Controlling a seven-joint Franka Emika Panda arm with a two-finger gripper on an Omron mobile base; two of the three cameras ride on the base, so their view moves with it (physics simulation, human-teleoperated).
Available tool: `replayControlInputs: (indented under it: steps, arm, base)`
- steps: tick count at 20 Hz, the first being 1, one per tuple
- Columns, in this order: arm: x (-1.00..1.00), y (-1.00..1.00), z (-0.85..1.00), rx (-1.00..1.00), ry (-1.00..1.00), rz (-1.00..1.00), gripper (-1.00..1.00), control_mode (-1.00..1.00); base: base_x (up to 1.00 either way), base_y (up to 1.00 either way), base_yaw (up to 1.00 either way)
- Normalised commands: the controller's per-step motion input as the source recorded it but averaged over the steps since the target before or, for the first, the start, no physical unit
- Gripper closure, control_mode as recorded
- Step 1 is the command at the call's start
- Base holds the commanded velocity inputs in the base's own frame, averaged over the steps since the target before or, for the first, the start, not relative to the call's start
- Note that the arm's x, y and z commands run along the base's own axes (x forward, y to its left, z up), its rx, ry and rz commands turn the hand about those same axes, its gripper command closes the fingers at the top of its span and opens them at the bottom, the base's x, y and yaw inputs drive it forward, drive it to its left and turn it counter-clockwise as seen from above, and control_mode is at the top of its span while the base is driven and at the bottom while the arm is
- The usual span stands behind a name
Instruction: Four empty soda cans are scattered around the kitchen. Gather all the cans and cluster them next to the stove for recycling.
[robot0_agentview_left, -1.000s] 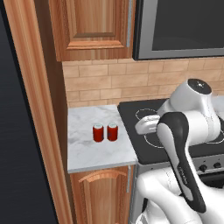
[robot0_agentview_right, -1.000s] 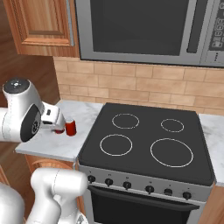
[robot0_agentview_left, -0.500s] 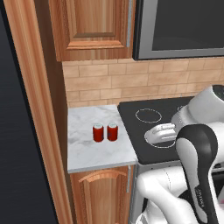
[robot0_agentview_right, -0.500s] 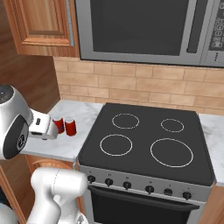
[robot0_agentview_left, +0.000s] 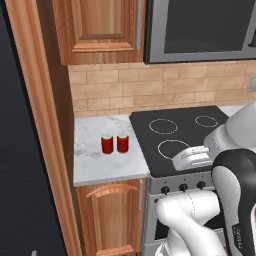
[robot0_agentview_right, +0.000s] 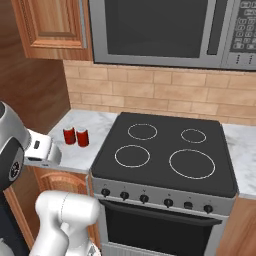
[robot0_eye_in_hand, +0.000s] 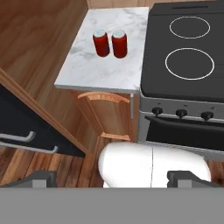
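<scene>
Since a second ago we see the arm has swung back from the worktop (robot0_agentview_left: 95, 165), lifting the hand (robot0_eye_in_hand: 111, 176) away from the two soda cans (robot0_eye_in_hand: 110, 43). Now the hand hangs released, its fingers (robot0_eye_in_hand: 41, 178) spread wide with nothing between them. Both cans stand upright, well ahead of the hand, touching or nearly so, on the marbled grey-white worktop just beside the stove (robot0_agentview_right: 165, 150). They are small red cylinders with silver tops. Glossy black glass with white rings tops the stove; its steel front carries black knobs.
</scene>
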Motion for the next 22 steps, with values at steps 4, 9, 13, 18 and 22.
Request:
replayControlInputs:
  steps: [4,9,13,18,22]
  arm:
    - [0.0,0.0,0.0,0.0,0.0,0.0,-1.0,1.0]
    - [0.0,0.0,0.0,0.0,0.0,0.0,-1.0,1.0]
    - [0.0,0.0,0.0,0.0,0.0,0.0,-1.0,1.0]
    - [0.0,0.0,0.0,0.0,0.0,0.0,-1.0,1.0]
    - [0.0,0.0,0.0,0.0,0.0,0.0,-1.0,1.0]
  base:
    - [-0.3,-0.47,-0.11]
    - [-0.05,-0.55,-0.27]
    - [-0.15,-0.57,-0.38]
    - [-0.23,-0.53,-0.41]
    - [-0.31,-0.45,-0.42]
